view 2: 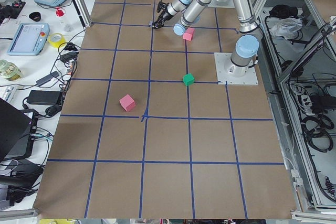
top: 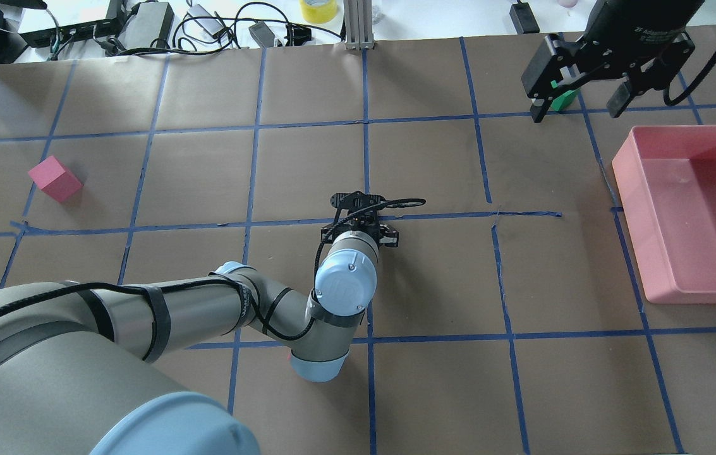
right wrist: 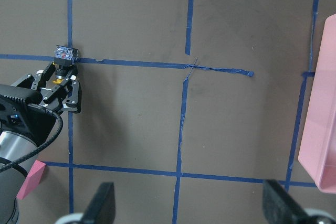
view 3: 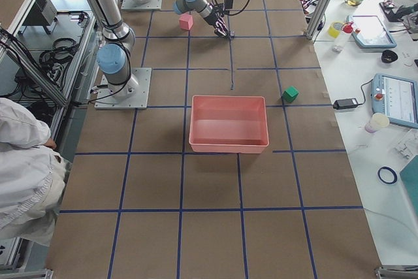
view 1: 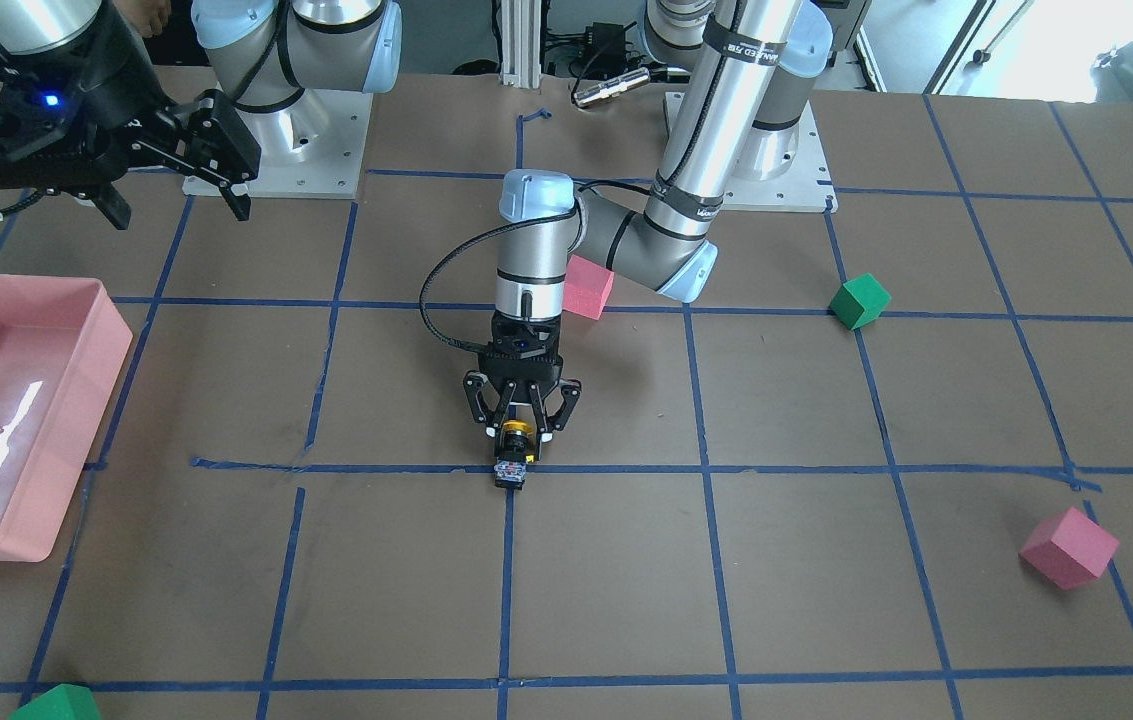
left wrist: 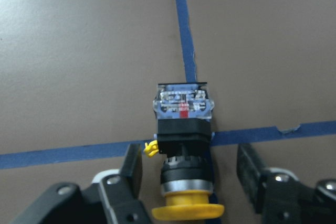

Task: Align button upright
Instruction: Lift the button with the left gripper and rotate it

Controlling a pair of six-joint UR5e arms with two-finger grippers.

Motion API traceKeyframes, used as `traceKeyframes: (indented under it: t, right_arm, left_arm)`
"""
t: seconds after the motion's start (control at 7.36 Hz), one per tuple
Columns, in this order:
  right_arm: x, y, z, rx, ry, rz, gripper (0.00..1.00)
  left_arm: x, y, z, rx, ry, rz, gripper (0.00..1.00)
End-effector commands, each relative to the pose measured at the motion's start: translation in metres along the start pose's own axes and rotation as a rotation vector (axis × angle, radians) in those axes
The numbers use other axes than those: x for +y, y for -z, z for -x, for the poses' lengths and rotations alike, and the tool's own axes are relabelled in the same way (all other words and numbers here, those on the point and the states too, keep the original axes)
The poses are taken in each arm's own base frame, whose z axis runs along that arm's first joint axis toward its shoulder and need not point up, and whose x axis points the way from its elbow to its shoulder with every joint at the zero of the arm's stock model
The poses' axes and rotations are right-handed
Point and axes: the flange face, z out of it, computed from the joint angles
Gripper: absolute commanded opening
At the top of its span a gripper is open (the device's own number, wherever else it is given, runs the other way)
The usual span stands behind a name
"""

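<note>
At mid-table, far from every edge, we see the button lying on its side between our left gripper's parted jaws, gaps either side; our right gripper hangs with jaws spread

The button is out of sight in the overhead view, under the left hand and its wrist. At upper right there, a green cube peeks from behind the right hand. In the front-facing view the left arm covers part of a pink cube, the pink tray runs off the left edge, and another green cube off the bottom. Both side views show the button too small to make out
</note>
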Motion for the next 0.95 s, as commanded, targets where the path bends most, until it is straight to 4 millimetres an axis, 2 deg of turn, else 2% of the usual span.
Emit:
traceKeyframes:
  t: [0.0,0.27,0.41,0.54,0.68,0.82]
  right_arm:
    - [-0.0003,-0.0004,-0.0002,0.000,0.000,0.000,1.00]
    - [-0.0004,-0.0002,-0.0002,0.000,-0.002,-0.002,1.00]
    - [-0.0003,-0.0004,-0.0002,0.000,-0.002,0.000,1.00]
    - [-0.0004,-0.0002,0.0000,-0.001,-0.003,-0.002,1.00]
    - [-0.0003,-0.0004,-0.0002,0.000,-0.003,0.000,1.00]
    - [-0.0004,-0.0002,-0.0002,0.000,-0.002,-0.002,1.00]
  left_arm:
    - [0.0069,0.0003,0.0021,-0.003,-0.003,0.015,0.61]
    - [0.0035,0.0027,0.0013,0.003,0.005,0.007,0.82]
    - [0.0022,0.0034,0.0012,0.002,0.006,0.004,0.75]
    - [0.0022,0.0034,0.0011,0.004,0.003,0.004,0.58]
    - [0.0024,0.0040,0.0011,0.005,0.002,0.005,0.33]
    - [0.0026,0.0038,0.0010,0.006,-0.002,0.007,0.17]
